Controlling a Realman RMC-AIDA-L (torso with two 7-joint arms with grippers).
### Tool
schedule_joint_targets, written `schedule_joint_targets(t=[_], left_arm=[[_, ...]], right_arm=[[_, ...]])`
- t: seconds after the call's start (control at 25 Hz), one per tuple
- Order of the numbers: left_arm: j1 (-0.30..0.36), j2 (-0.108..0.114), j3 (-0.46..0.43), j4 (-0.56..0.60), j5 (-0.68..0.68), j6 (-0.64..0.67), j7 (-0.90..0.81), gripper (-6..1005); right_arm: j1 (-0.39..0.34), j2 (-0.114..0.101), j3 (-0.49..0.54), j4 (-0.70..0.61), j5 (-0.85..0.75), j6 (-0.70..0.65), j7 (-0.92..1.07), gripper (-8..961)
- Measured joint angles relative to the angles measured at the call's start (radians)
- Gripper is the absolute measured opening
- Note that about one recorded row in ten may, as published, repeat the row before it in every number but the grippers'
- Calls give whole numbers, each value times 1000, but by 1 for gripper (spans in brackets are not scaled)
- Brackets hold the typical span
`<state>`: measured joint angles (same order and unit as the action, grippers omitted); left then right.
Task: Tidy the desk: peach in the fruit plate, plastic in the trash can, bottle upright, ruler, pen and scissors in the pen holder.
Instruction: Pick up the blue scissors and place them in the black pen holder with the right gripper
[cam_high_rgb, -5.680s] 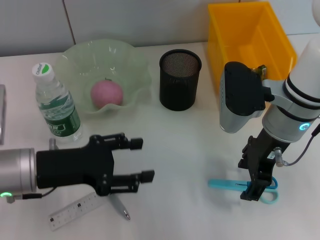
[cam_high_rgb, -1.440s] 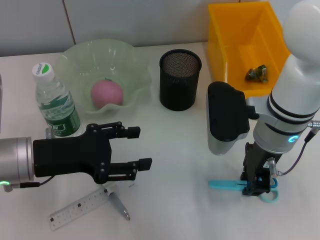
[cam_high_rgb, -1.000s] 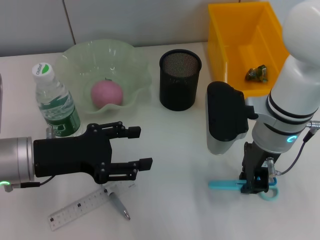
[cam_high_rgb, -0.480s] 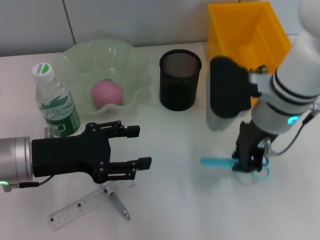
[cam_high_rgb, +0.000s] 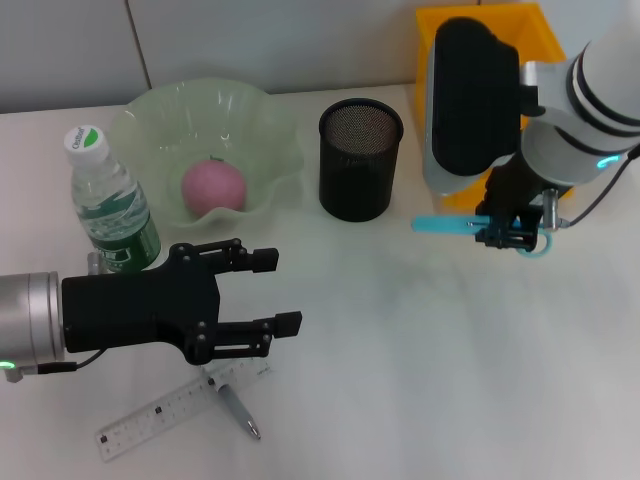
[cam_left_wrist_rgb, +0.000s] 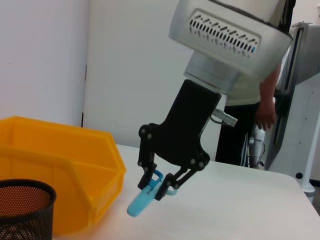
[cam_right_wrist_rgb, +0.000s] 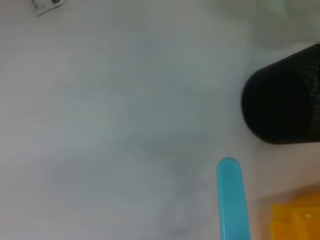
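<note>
My right gripper (cam_high_rgb: 508, 232) is shut on the blue scissors (cam_high_rgb: 445, 224) and holds them in the air in front of the yellow trash can (cam_high_rgb: 500, 70). In the left wrist view the scissors (cam_left_wrist_rgb: 144, 198) hang tip-down from that gripper (cam_left_wrist_rgb: 162, 186). The pink peach (cam_high_rgb: 212, 187) lies in the green fruit plate (cam_high_rgb: 150, 105). Left of the plate, the bottle (cam_high_rgb: 112, 215) stands upright. My left gripper (cam_high_rgb: 278, 291) hovers open above the ruler (cam_high_rgb: 165, 410) and pen (cam_high_rgb: 238, 412). The plastic is hidden behind my right arm.
In the right wrist view the scissors' blue tip (cam_right_wrist_rgb: 232, 200) sits close to the pen holder (cam_right_wrist_rgb: 285, 100) and a corner of the trash can (cam_right_wrist_rgb: 295, 220). A person stands beyond the table in the left wrist view.
My right gripper has lifted the scissors off the table and carried them back toward the pen holder and trash can. The left arm has hardly moved.
</note>
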<state>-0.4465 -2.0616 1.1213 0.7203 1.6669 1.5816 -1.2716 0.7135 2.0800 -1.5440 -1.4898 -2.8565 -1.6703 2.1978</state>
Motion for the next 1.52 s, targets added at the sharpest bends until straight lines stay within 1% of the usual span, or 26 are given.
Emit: schedule_joint_targets(t=[0.16,0.24,0.32,0.4,0.48,0.6,0.64,0.76,0.8,0.84,1.0,1.24,1.32,1.36,1.4,1.52], left_arm=[[0,0,-1,2,0,0,0,769],[0,-1,-1,3,0,0,0,769],[0,-1,-3,3,-1,0,0,769],[-2,-2,-10,3,-1,0,0,769],[-5,-2,-21,1,-2,0,5,769],[-7,-2,-30,-1,-2,0,13,769],[-8,-2,-31,-1,-3,0,13,769],[-10,-1,-33,-2,-3,0,14,769],[-10,-1,-33,-2,-3,0,14,768],[-11,-1,-34,-1,-3,0,15,768],[-12,0,-41,-2,-3,0,27,769],[-14,1,-43,-2,-3,1,33,769],[-13,1,-44,-3,-3,2,35,768],[-13,1,-44,-3,-3,2,36,768],[-13,1,-44,-4,-2,2,36,768],[-13,0,-44,-4,-2,4,37,768]], right_arm=[[0,0,4,0,8,13,-1,232],[-3,1,20,4,28,23,-3,233],[-8,1,57,4,74,30,-6,234],[-12,-1,116,0,137,29,-13,235],[-17,-1,198,-1,217,21,-30,237],[-36,-2,345,13,339,20,-59,238],[-44,-2,399,26,382,23,-66,239],[-60,-3,515,75,497,47,-78,241],[-72,-4,587,122,580,70,-93,241],[-72,-4,587,122,580,70,-93,242],[-92,-5,664,216,728,108,-111,244],[-92,-8,708,347,868,140,-136,248],[-100,-7,710,390,933,159,-203,249],[-112,-5,711,436,1013,166,-299,249],[-117,-5,711,458,1053,170,-342,250],[-119,-9,712,482,1100,183,-384,252]])
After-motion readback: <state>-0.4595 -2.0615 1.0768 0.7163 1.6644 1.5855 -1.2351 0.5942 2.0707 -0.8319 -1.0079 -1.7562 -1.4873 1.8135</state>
